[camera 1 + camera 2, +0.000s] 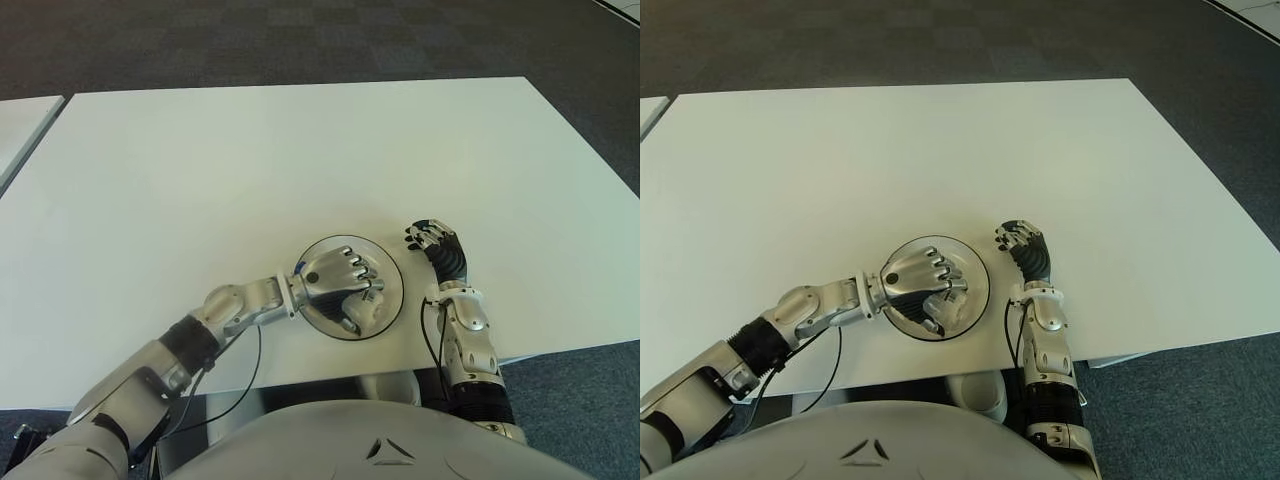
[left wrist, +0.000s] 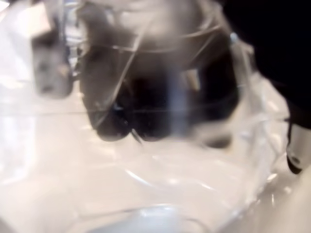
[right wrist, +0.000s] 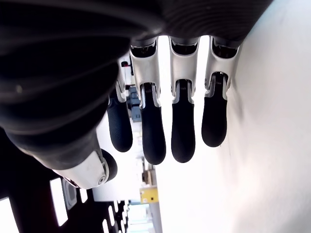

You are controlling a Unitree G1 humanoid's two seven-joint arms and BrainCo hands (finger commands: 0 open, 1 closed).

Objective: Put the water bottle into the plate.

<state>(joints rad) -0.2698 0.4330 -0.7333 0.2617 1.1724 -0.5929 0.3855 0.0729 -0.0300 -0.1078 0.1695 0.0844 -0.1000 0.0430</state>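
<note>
Placement is the step in hand: my left hand (image 1: 340, 280) is curled around the water bottle (image 1: 362, 310) directly over the plate (image 1: 385, 262), near the bench (image 1: 300, 150) front edge (whether the bottle touches the plate I cannot tell). My right hand (image 1: 432, 240) shows at the plate's three o'clock, fingers relaxed, holding nothing. Next, I judge: settle the bottle, then release.
</note>
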